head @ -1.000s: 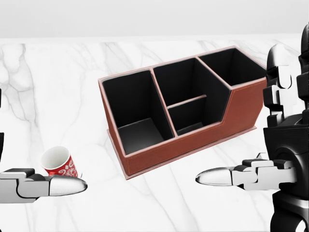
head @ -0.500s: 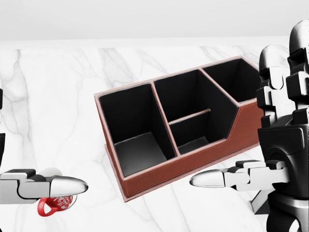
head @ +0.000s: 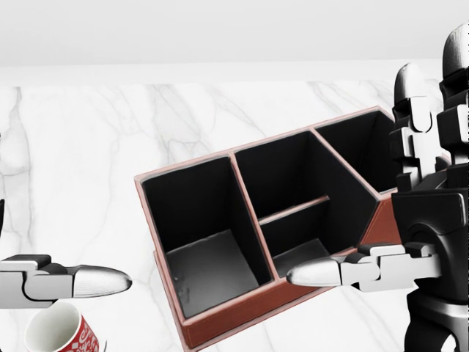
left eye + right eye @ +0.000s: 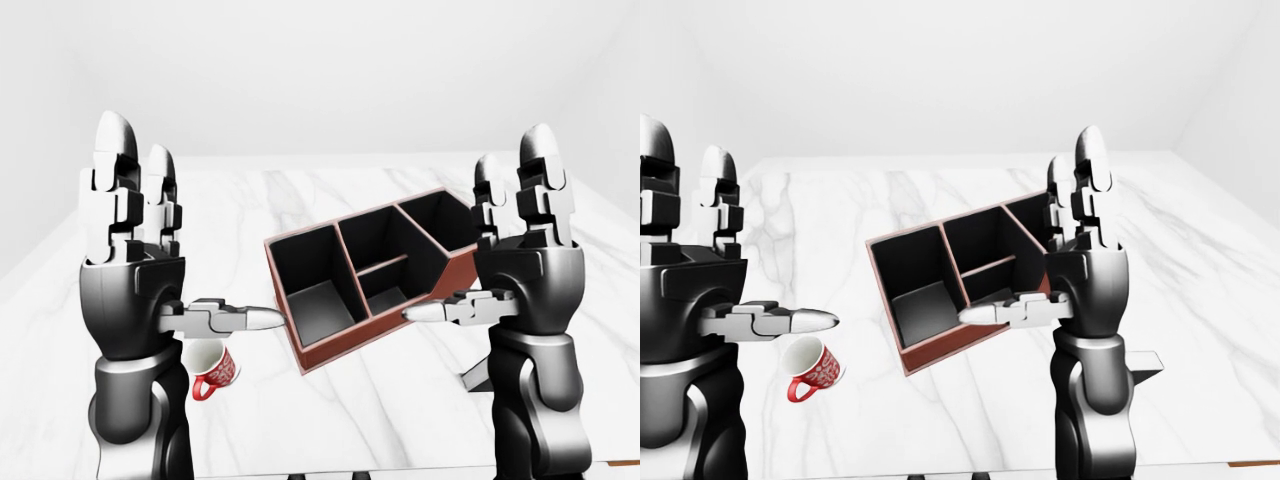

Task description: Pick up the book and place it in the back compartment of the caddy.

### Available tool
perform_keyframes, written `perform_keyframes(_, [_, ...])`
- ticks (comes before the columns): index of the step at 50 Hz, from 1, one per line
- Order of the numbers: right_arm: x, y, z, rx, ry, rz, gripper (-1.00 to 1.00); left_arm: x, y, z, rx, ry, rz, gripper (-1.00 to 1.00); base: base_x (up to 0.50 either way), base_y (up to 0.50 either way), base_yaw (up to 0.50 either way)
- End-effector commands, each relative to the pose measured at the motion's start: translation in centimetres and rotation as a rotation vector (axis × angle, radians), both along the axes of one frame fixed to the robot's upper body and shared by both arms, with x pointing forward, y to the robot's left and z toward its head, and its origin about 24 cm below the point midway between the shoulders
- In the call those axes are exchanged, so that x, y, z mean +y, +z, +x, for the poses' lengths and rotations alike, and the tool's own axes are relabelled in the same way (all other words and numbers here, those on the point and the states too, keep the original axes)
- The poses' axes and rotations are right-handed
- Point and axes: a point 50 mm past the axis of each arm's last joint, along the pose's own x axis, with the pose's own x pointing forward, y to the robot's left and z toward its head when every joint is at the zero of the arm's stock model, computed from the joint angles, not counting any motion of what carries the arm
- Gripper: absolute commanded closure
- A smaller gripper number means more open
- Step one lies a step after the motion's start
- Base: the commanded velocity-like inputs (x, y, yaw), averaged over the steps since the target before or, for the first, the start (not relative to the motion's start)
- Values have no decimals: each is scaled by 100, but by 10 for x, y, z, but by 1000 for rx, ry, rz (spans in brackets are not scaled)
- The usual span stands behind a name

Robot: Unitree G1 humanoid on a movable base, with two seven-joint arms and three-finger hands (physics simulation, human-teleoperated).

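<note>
Brown leather-look caddy [image 4: 370, 280] with black lining, seen in the left-eye view, lying askew on a white marble desk [image 4: 300, 420]. All 4 compartments empty. On either side, left robot hand [image 4: 135, 270] and right robot hand [image 4: 525, 265] raised, fingers upright and apart, thumbs pointing inward, gripping nothing. Probably a ready pose ahead of any reach. Red patterned mug [image 4: 212, 368] standing upright below the left thumb.

Head view: much closer on the caddy, with only the 2 thumbs and part of the right robot hand in view. Clearest look at the dividers: 1 large bay at left, 2 small bays in the middle, 1 bay at top right, likely the back one.

Right-eye view: wider stretch of desk at right, plus a flat grey shape [image 4: 1145, 362] beside the right forearm, mostly hidden in the left-eye view and absent from the head view. Possibly the book; cannot tell. No book plainly visible anywhere.
</note>
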Motion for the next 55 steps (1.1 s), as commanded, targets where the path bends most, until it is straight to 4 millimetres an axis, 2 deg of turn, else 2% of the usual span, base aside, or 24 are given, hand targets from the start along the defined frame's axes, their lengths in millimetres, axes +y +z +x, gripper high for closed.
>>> perform_keyframes(1, [2, -1, -1, 3, 0, -16, -100, 0, 0, 0, 0, 0, -1, -100, 0, 0, 0])
perform_keyframes(13, [2, -4, -1, 19, -2, -33, -100, -1, -2, -1, 9, -1, -3, -100, 0, 0, 0])
perform_keyframes(20, [2, 1, -5, -8, 22, -14, -100, -1, -1, -1, 4, -2, -3, -100, 0, 0, 0])
perform_keyframes(25, [5, -5, -1, 24, -1, -71, -100, -1, -2, -1, 8, -2, -3, -100, 0, 0, 0])
perform_keyframes(44, [4, 2, -5, -13, -3, -58, -100, -1, -2, -2, 7, -4, -3, -100, 0, 0, 0])
perform_keyframes(47, [4, 5, -11, -37, 36, -43, -100, -1, -2, -2, 9, -4, -2, -100, 0, 0, 0])
perform_keyframes(55, [6, 8, -8, -50, 6, -81, -100, -1, 0, -3, -4, -6, -1, -100, 13, 0, 0])
